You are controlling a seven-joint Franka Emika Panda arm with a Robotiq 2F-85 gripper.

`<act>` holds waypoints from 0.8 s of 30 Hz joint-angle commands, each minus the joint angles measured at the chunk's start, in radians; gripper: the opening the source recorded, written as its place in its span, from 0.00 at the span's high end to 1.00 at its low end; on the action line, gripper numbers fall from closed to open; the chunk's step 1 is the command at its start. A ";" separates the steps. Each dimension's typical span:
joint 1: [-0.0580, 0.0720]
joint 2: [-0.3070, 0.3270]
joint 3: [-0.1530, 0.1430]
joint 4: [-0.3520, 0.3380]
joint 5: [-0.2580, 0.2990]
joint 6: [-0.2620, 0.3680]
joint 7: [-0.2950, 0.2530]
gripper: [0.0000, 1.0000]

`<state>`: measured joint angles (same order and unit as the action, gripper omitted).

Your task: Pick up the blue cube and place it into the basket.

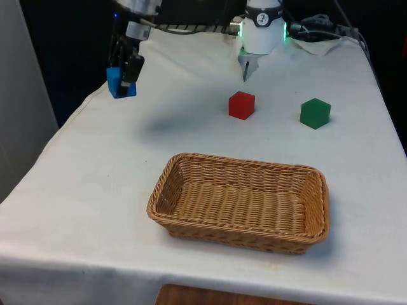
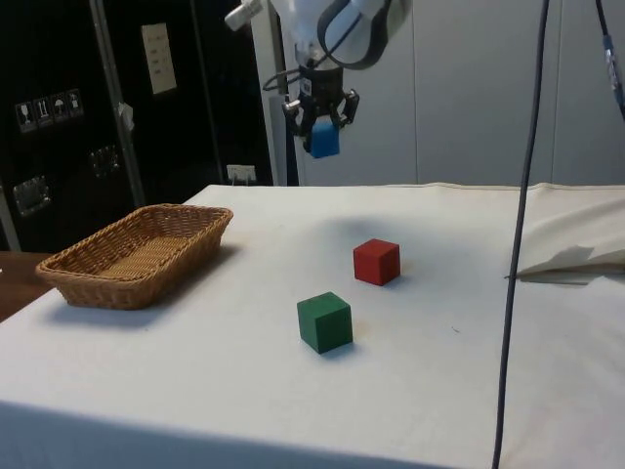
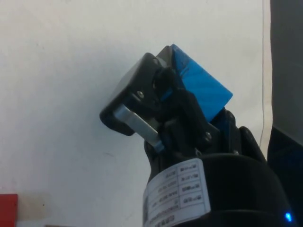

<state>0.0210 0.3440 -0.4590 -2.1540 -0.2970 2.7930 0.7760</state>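
Gripper [image 1: 124, 81] clamped on blue cube [image 1: 114, 81], jaws closed against two opposite faces; the side view puts the cube [image 2: 323, 140] in the air well clear of the cloth, shadow on the tabletop beneath. Wrist view has the cube [image 3: 201, 87] pinched near the fingertips [image 3: 135, 97], not seated deep. Lift height probably chosen to clear the basket [image 1: 315, 219] rim on the way over. Held over the tabletop's far corner on the front view's left. Basket sits near the near edge, about mid-width, long side toward the front camera, nothing in it. Red cube [image 1: 241, 105] and green cube [image 1: 315, 112] rest apart at mid-table toward the front view's right, off the likely path. Pick done, judging by this; transport and drop remain.
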 commanded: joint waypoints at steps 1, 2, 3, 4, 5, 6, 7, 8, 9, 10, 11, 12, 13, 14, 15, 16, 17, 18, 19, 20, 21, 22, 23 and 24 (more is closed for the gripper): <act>0.001 -0.003 0.006 0.005 0.008 -0.013 0.001 1.00; 0.001 -0.003 0.012 0.018 0.010 -0.023 0.005 1.00; 0.001 -0.002 0.015 0.024 0.011 -0.028 0.006 1.00; 0.001 0.000 0.008 0.018 0.000 -0.017 0.007 1.00; 0.000 -0.001 0.018 0.030 0.012 -0.033 0.007 1.00; 0.000 -0.001 0.021 0.035 0.013 -0.037 0.009 1.00; 0.000 0.001 0.025 0.042 0.014 -0.041 0.010 1.00; -0.001 0.003 0.029 0.048 0.016 -0.045 0.012 1.00; -0.001 0.004 0.032 0.053 0.017 -0.049 0.013 1.00; -0.002 0.006 0.036 0.059 0.018 -0.054 0.015 1.00; -0.002 0.008 0.040 0.064 0.020 -0.058 0.016 1.00; -0.003 0.011 0.047 0.075 0.023 -0.066 0.017 1.00; -0.003 0.014 0.051 0.081 0.026 -0.071 0.018 1.00; 0.001 0.013 0.037 0.077 0.007 -0.063 0.025 1.00; -0.003 0.017 0.054 0.088 0.030 -0.076 0.017 1.00; -0.003 0.019 0.058 0.094 0.033 -0.079 0.017 1.00; -0.003 0.022 0.061 0.099 0.037 -0.083 0.016 1.00; -0.003 0.026 0.065 0.107 0.040 -0.087 0.015 1.00; -0.004 0.032 0.074 0.120 0.045 -0.097 0.013 1.00; -0.005 0.036 0.078 0.127 0.047 -0.101 0.012 1.00; -0.006 0.039 0.082 0.134 0.049 -0.107 0.010 1.00; -0.007 0.043 0.086 0.142 0.051 -0.113 0.008 1.00; 0.002 0.043 0.070 0.139 0.029 -0.104 0.024 1.00; -0.007 0.046 0.090 0.148 0.054 -0.117 0.005 1.00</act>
<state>0.0230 0.3910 -0.3860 -2.0080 -0.2650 2.6850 0.7980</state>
